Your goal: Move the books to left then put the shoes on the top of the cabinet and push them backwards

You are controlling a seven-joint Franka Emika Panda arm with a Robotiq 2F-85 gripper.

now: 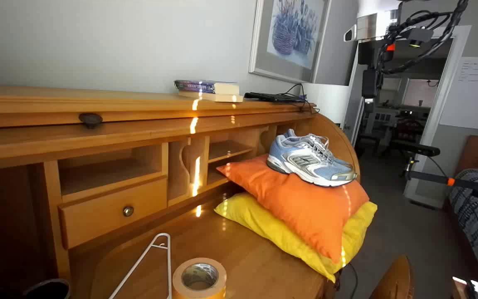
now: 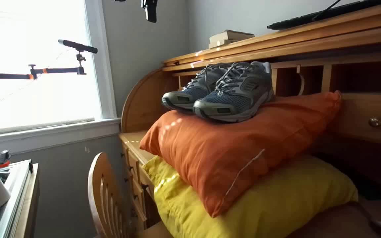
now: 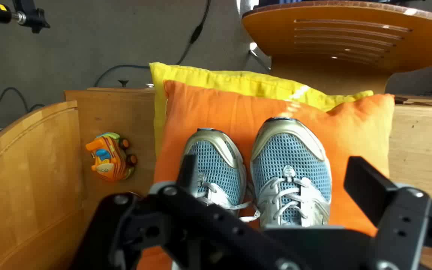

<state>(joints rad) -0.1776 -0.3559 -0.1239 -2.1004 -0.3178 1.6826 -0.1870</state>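
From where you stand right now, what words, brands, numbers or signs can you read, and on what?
No text is sharp enough to quote.
Top book: spine lettering, too blurred to read.
Shoes: a side mark, no legible brand.
Tape roll: print inside its core, too small.
White sheet: faint writing, too small.

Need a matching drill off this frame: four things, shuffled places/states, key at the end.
Things
1. small stack of purple-and-cream paper books
2. pair of blue-and-silver mesh running shoes
3. plump yellow fabric pillow
4. black two-fingered end effector

Places/states
A. beneath the plump orange fabric pillow
B. open, higher up than the shoes
C. resting on the orange pillow
D. on top of the long honey-brown wooden cabinet

Pairs: 1-D, 2-C, 3-A, 4-B
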